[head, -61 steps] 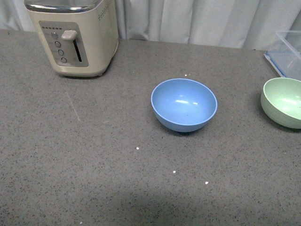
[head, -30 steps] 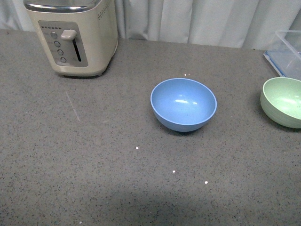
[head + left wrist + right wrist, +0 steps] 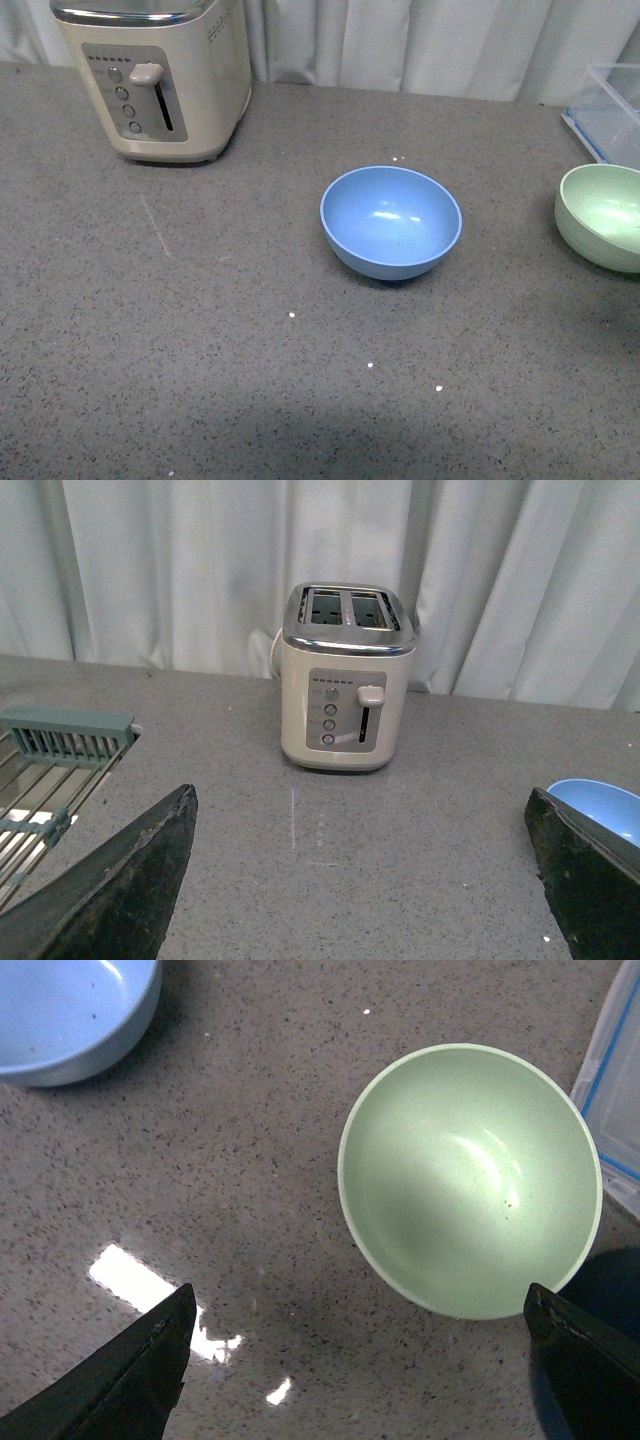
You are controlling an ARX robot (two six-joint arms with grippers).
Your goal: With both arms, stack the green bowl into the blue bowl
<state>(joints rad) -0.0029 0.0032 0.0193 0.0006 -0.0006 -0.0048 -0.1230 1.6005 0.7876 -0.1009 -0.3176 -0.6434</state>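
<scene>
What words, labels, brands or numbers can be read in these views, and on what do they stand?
None can be read.
Toaster: a row of tiny marks above the buttons on its front panel, too small and blurred to read in both the front and the left wrist views.
Blue bowl, green bowl, clear box: no writing shows.

Toaster, box and rack on your grey tabletop
You have the cream toaster far left against the white curtain, the clear box far right.
</scene>
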